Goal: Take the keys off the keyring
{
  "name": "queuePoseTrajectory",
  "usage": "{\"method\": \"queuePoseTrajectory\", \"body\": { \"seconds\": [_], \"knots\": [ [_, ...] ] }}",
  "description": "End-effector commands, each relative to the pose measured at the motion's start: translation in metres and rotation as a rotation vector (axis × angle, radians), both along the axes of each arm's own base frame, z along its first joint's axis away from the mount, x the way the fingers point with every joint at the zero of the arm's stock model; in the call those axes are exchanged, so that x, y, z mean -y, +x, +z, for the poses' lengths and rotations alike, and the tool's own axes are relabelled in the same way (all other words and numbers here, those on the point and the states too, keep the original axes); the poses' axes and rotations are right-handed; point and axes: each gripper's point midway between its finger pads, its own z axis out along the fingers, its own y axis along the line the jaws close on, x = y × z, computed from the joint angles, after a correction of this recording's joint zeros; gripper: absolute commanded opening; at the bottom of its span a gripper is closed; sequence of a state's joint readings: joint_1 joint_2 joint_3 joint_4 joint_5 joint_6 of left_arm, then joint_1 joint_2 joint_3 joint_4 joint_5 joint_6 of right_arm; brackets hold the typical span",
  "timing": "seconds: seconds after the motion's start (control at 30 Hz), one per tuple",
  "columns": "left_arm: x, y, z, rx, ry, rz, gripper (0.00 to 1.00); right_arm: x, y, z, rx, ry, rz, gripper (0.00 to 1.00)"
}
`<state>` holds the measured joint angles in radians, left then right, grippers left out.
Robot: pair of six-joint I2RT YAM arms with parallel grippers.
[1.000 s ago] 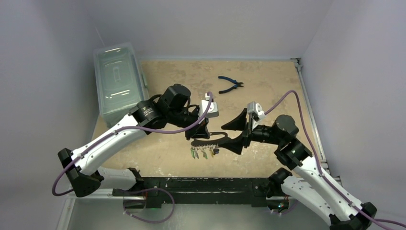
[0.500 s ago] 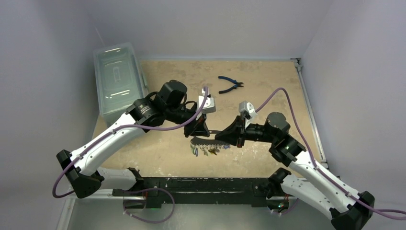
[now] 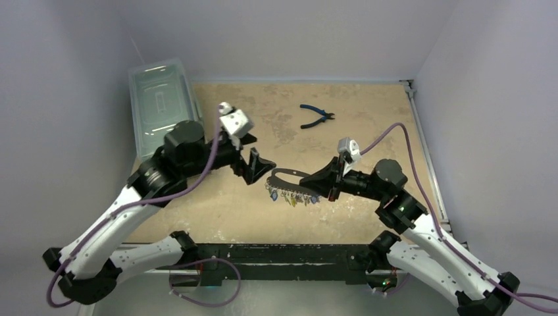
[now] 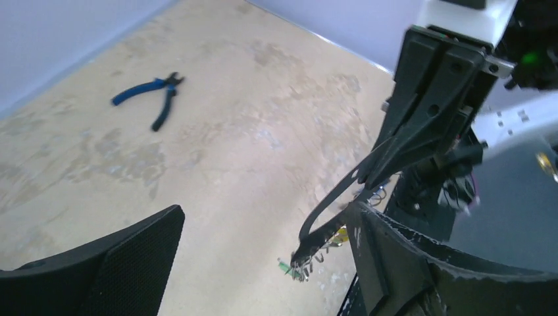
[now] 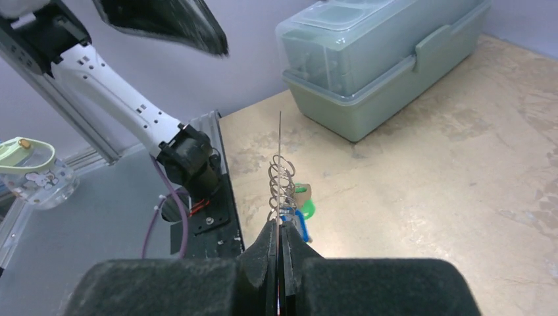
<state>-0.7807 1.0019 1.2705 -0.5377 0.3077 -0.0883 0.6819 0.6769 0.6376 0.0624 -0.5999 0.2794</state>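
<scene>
The keyring [image 3: 287,172], a dark oval loop, hangs level above the table with my right gripper [image 3: 317,187] shut on its right end. The keys [image 3: 289,197], with green, yellow and blue heads, dangle in a row under it. My left gripper [image 3: 258,167] stands open just left of the loop, apart from it. In the left wrist view the keyring [image 4: 319,236] shows as a dark band beside my right finger, keys [image 4: 294,266] at its tip. The right wrist view has the keyring [image 5: 279,164] edge-on in the shut right gripper [image 5: 279,227], green and blue keys [image 5: 301,212] beside it.
Blue-handled pliers [image 3: 316,116] lie at the back of the table. A clear lidded box [image 3: 162,108] stands along the left wall. The table's metal front rail [image 3: 276,253] runs between the arm bases, and walls close in both sides.
My left gripper let go of the keyring, opened and drew back to the left. My right gripper closed on the ring's right end and now holds it alone.
</scene>
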Motion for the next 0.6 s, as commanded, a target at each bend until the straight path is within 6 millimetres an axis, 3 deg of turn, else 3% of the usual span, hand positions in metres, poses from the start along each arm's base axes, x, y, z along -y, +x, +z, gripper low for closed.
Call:
{"method": "queuePoseTrajectory", "body": {
  "seconds": [0.0,0.3,0.57],
  "knots": [
    [-0.041,0.021,0.03,0.063,-0.165,0.3,0.98,0.011,0.004,0.051,0.078,0.096,-0.081,0.0],
    [-0.037,-0.021,-0.037,-0.03,-0.03,0.098,0.95,0.012,-0.014,0.082,0.104,0.155,-0.018,0.0],
    [-0.032,-0.044,-0.052,0.015,0.015,-0.073,0.9,0.012,-0.035,0.102,0.142,0.177,0.086,0.0]
  ]
}}
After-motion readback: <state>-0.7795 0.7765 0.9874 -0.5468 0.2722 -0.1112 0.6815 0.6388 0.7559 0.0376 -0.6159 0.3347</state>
